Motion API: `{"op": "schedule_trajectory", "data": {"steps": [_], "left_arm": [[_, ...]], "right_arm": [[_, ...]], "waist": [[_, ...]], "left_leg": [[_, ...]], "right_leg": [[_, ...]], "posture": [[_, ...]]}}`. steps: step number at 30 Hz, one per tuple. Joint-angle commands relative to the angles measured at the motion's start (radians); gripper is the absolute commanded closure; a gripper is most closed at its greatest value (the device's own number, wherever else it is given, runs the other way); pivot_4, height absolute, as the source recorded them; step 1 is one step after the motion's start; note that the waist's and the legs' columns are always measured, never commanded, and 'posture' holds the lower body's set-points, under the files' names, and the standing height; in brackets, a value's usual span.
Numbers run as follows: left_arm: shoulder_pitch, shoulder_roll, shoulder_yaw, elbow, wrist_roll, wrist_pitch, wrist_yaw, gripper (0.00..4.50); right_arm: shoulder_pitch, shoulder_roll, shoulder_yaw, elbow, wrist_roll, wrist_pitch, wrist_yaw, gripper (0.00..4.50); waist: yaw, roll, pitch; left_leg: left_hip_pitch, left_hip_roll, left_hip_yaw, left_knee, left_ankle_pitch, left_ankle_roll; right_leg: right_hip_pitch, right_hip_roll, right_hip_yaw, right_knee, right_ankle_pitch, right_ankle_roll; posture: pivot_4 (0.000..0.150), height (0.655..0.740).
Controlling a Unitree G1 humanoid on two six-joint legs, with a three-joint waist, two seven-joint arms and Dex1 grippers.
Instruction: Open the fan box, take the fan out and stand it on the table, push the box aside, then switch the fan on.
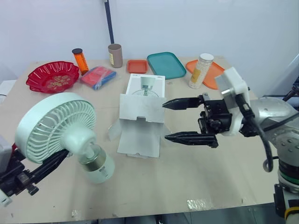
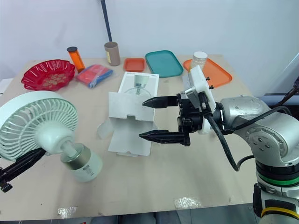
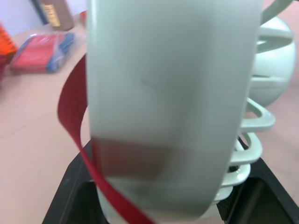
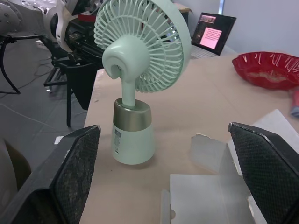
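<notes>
The mint-green fan point(image 1: 56, 125) is at the table's front left, out of the box, with its round base point(image 1: 96, 166) on the tabletop. My left gripper point(image 1: 46, 165) is shut on the lower rim of the fan's head point(image 3: 173, 93); black fingers point(image 3: 70, 196) flank the rim. The white fan box point(image 1: 142, 114) lies in the middle of the table with its flaps spread open toward me. My right gripper point(image 1: 165, 121) is open at the box's right edge, one finger over the flap and one by the front corner. The right wrist view faces the standing fan point(image 4: 135, 93).
Along the far edge stand a red bowl point(image 1: 52, 77), an orange bottle point(image 1: 80, 60), a cardboard tube point(image 1: 115, 55), a red-and-blue packet point(image 1: 98, 77), a small orange tray point(image 1: 137, 66), a teal tray point(image 1: 166, 65) and a white jar point(image 1: 202, 70) on an orange tray point(image 1: 215, 77).
</notes>
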Motion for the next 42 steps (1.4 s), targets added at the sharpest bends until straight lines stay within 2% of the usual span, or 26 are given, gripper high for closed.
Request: {"op": "schedule_trajectory", "data": {"steps": [1, 9, 17, 26, 33, 42], "left_arm": [[0.039, -0.045, 0.071, -0.002, 0.006, -0.061, -0.012, 2.47], [0.07, -0.07, 0.097, 0.134, 0.046, -0.066, 0.014, 2.47], [0.006, -0.063, 0.04, 0.256, 0.163, -0.075, 0.034, 2.47], [-0.194, -0.001, -0.11, 0.311, 0.315, -0.056, 0.11, 2.47], [-0.343, 0.041, -0.209, 0.346, 0.349, 0.008, 0.185, 2.47], [-0.494, 0.079, -0.356, 0.379, 0.394, 0.086, 0.249, 2.47]], "right_arm": [[-0.016, 0.005, -0.003, -0.016, 0.02, -0.008, 0.006, 0.0], [0.003, -0.002, 0.052, -0.033, -0.043, -0.034, 0.037, 0.0], [-0.013, 0.027, 0.083, -0.05, -0.076, -0.047, 0.005, 0.0], [-0.065, 0.084, 0.095, -0.049, -0.081, -0.037, -0.059, 0.0], [-0.084, 0.125, 0.124, -0.052, -0.109, -0.05, -0.101, 0.0], [-0.122, 0.17, 0.183, 0.013, -0.226, -0.106, -0.085, 0.0]], "waist": [[0.0, 0.0, 0.0], [0.0, 0.0, 0.0], [0.0, -0.001, -0.001], [0.0, -0.004, -0.002], [0.0, -0.004, -0.002], [0.0, -0.004, -0.002]], "left_leg": [[0.0, 0.0, 0.0, 0.0, 0.0, 0.0], [0.0, 0.0, 0.0, 0.0, 0.0, 0.0], [0.0, 0.0, 0.0, 0.0, 0.0, 0.0], [0.0, 0.0, 0.0, 0.0, 0.0, 0.0], [0.0, 0.001, 0.0, -0.001, -0.001, -0.001], [0.0, 0.001, -0.001, -0.001, -0.001, -0.002]], "right_leg": [[0.0, 0.0, 0.0, -0.001, 0.0, 0.0], [0.0, 0.001, 0.0, -0.001, -0.001, 0.0], [0.0, 0.001, 0.0, -0.001, -0.001, 0.0], [0.0, 0.001, 0.0, -0.001, -0.001, 0.0], [-0.001, 0.001, 0.0, 0.0, 0.0, 0.0], [-0.001, 0.001, 0.0, 0.0, 0.0, -0.001]], "posture": [[0.15, 0.74], [0.15, 0.74], [0.15, 0.74], [0.15, 0.74], [0.15, 0.74], [0.15, 0.74]]}}
